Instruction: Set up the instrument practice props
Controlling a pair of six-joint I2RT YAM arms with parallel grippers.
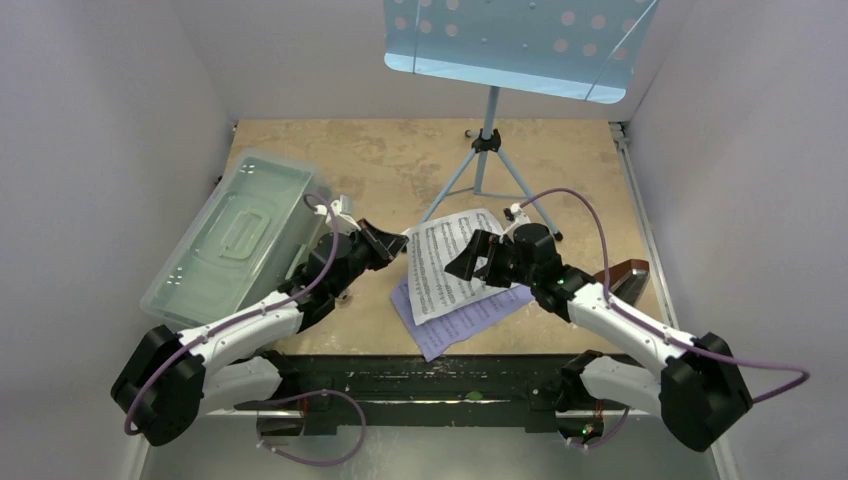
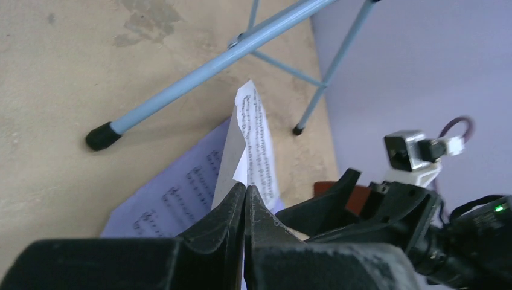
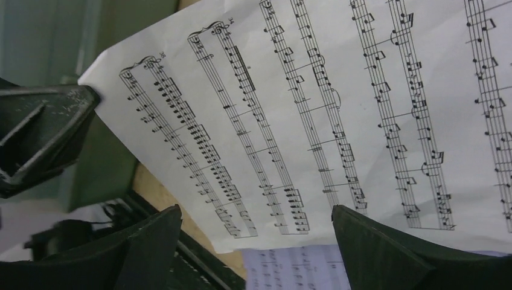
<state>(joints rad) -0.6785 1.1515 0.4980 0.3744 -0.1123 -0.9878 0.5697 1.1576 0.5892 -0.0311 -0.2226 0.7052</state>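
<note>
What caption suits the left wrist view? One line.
Left gripper pinches a corner of the white sheet-music page above the lilac page, stand legs behind.

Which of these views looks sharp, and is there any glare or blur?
Top external: even, soft light, no harsh glare, music stand cropped at the top. Left wrist: left gripper dark, slightly soft, stand leg sharp. Right wrist: white page crisp, lower-left corner blurred.

Top external: above the near edge, looking down on the whole counter [image 1: 380,160]
Left wrist: low, close, along the white page [image 2: 258,136]
Right wrist: close over the same page
</note>
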